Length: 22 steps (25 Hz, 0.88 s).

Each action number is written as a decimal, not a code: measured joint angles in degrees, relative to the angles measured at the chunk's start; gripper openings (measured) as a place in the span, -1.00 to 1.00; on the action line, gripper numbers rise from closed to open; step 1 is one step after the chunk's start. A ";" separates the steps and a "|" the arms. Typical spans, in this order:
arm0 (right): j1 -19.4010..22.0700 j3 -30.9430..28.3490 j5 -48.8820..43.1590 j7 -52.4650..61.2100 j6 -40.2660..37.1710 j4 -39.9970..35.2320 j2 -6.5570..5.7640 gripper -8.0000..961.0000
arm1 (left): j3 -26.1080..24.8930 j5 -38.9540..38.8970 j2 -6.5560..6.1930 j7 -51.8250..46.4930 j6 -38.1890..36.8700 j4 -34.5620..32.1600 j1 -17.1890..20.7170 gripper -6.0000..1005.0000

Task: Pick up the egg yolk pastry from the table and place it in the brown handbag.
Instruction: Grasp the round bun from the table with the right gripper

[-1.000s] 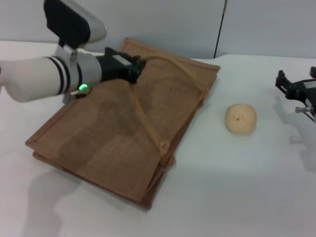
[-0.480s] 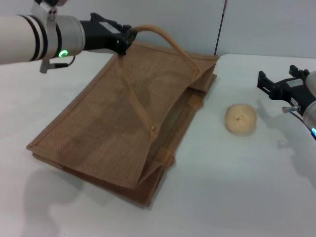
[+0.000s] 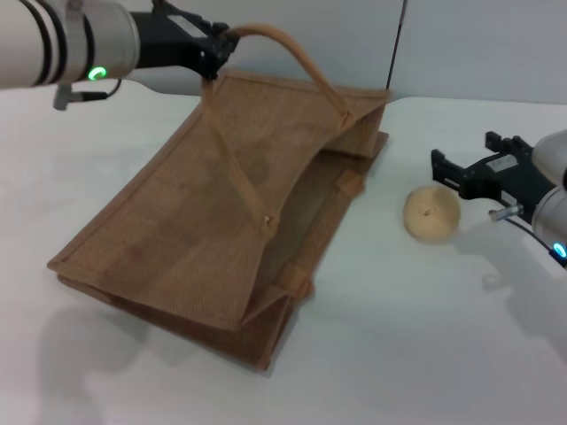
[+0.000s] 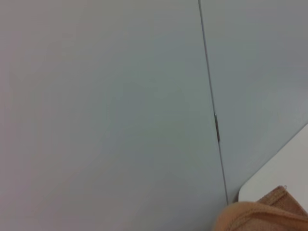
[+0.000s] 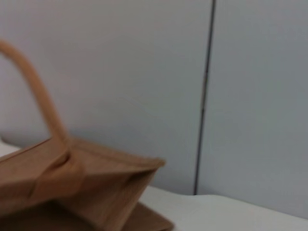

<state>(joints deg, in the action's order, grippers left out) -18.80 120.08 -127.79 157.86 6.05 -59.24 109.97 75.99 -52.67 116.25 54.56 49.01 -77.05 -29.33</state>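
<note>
head view looking down, wrist views sideways, sharing brown handbag (image 3: 230, 204)

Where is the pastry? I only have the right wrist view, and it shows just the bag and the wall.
Observer: In the head view the pastry sits on the table, to the right of the bag, with nothing touching it.
Operator: How close is the right arm?
Observer: The right gripper hovers close beside the pastry on its right, jaws open, not touching it.
Operator: What holds the bag's mouth open?
Observer: The left gripper holds one handle lifted, jaws shut on it.
</note>
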 joint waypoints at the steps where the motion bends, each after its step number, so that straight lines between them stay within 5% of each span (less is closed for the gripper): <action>1: 0.40 -0.26 0.00 -0.97 -1.19 -1.04 -0.01 0.80 | -0.59 0.15 0.01 -0.02 0.79 -0.53 0.03 -0.75; 11: 3.66 -4.29 0.00 -7.38 -13.84 -9.67 0.57 0.81 | -2.78 4.60 0.03 -2.96 4.74 -5.61 -0.31 -0.75; 22: 3.97 -7.42 0.00 -9.01 -20.30 -10.30 1.21 0.81 | -3.02 8.76 0.03 -5.65 6.83 -8.84 -1.05 -0.75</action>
<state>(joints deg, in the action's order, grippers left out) -14.83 112.66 -127.79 148.85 -14.26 -69.54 111.18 72.98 -43.91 116.28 48.91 55.85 -85.89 -30.38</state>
